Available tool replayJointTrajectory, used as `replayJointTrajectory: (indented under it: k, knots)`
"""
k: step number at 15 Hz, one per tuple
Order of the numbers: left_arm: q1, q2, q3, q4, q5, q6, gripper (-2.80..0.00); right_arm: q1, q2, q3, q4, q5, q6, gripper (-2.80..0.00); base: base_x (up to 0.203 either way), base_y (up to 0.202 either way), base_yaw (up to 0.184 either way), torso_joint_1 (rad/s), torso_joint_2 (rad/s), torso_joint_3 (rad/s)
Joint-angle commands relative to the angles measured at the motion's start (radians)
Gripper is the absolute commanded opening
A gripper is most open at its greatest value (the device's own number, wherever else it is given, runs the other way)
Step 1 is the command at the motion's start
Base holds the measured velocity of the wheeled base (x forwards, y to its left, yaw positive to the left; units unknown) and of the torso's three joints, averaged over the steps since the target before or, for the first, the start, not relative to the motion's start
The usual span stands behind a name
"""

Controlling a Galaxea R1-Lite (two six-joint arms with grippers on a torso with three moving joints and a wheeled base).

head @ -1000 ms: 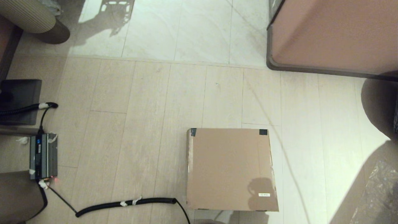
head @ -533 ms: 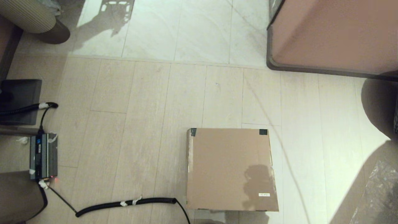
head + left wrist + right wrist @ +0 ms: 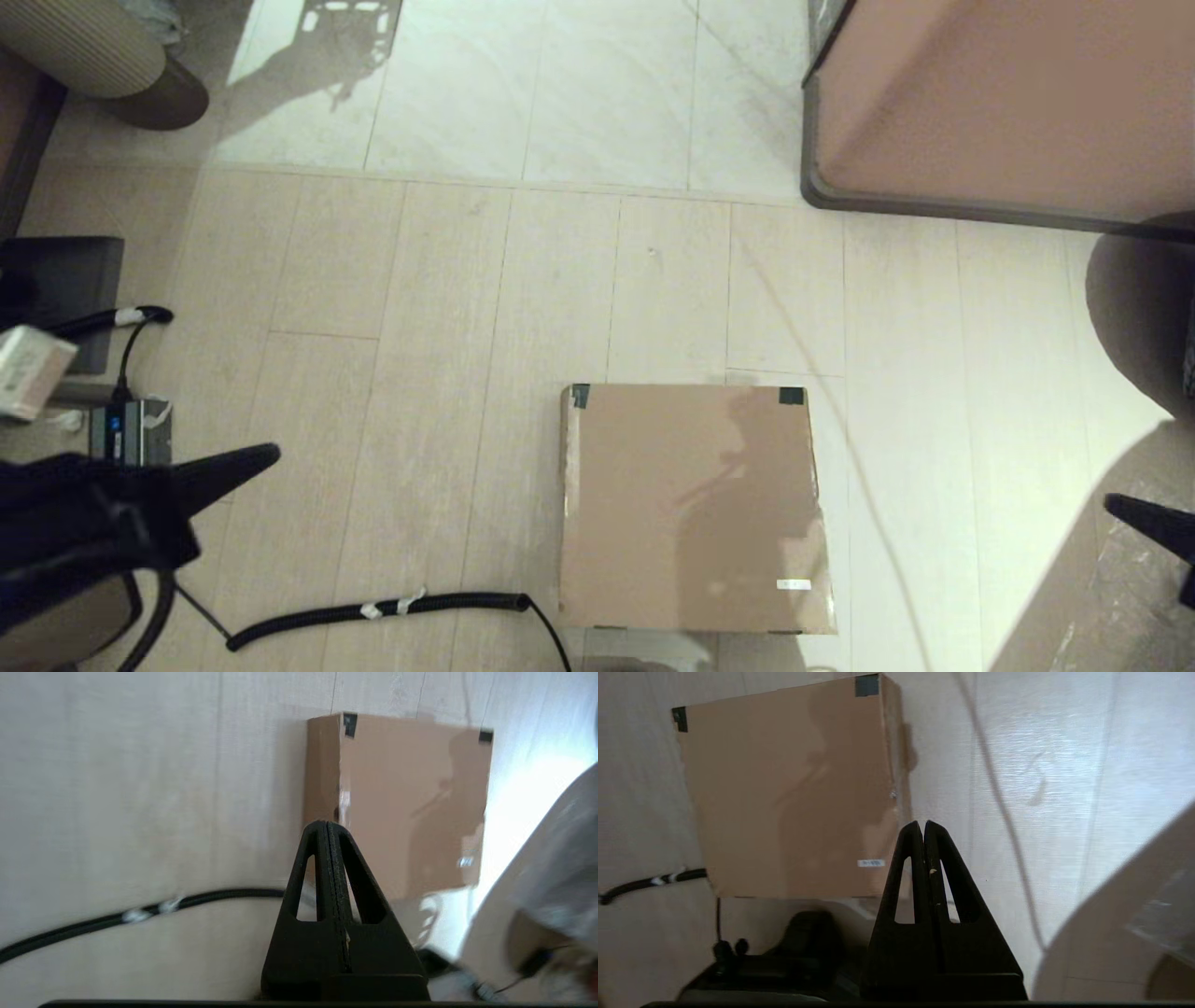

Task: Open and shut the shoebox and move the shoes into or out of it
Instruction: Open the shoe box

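The brown cardboard shoebox lies shut on the floor near the front, with dark tape on its two far lid corners and a small white label near its front right. It also shows in the left wrist view and the right wrist view. The shoes are out of view. My left gripper hangs at the left, shut and empty, well left of the box; its pressed fingers point toward the box's left side. My right gripper pokes in at the right edge, shut and empty.
A black coiled cable runs along the floor to the box's front left corner. A small grey device and a dark block sit at the left. A large tan cabinet fills the far right. A ribbed round base stands far left.
Both arms have come into the head view: the left gripper from the lower left, the right fingertip from the right edge. Their shadow on the box lid has grown and shifted toward the far side.
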Motion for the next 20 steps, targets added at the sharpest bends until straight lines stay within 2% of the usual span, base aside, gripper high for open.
replayJointTrajectory:
  k: [1,4,7,9,11,13,14,17,20]
  knots:
    - [-0.001,0.307,-0.029,-0.144,-0.018,-0.039,-2.80,0.000,0.315,-0.020,-0.118,0.037,0.030,-2.80,0.000,0.000,0.000,0.000,0.00,0.000]
    - [-0.024,0.562,-0.055,-0.366,-0.039,-0.098,-2.80,-0.001,0.554,-0.013,-0.309,0.098,0.053,-2.80,0.000,0.000,0.000,0.000,0.00,0.000]
    - [-0.124,0.732,-0.073,-0.514,-0.046,-0.121,-2.80,-0.002,0.785,0.015,-0.526,0.130,0.059,-2.80,0.000,0.000,0.000,0.000,0.00,0.000]
    - [-0.188,0.804,-0.086,-0.558,-0.031,-0.122,-2.80,-0.004,0.912,0.048,-0.667,0.147,0.060,-2.80,0.000,0.000,0.000,0.000,0.00,0.000]
    - [-0.221,0.874,-0.114,-0.594,0.024,-0.122,-2.80,-0.005,0.977,0.059,-0.723,0.168,0.088,-2.80,0.000,0.000,0.000,0.000,0.00,0.000]
    - [-0.236,0.910,-0.135,-0.623,0.054,-0.121,-2.80,0.001,0.978,0.030,-0.729,0.177,0.236,-2.80,0.000,0.000,0.000,0.000,0.00,0.000]
    - [-0.237,0.925,-0.135,-0.625,0.054,-0.121,-2.80,0.000,0.984,0.023,-0.730,0.178,0.265,-2.80,0.000,0.000,0.000,0.000,0.00,0.000]
    - [-0.238,0.978,-0.163,-0.630,0.065,-0.116,-2.80,-0.004,1.077,0.026,-0.757,0.171,0.260,-2.80,0.000,0.000,0.000,0.000,0.00,0.000]
    - [-0.242,1.054,-0.236,-0.632,0.113,-0.116,-2.80,-0.013,1.219,0.025,-0.886,0.169,0.239,-2.80,0.000,0.000,0.000,0.000,0.00,0.000]
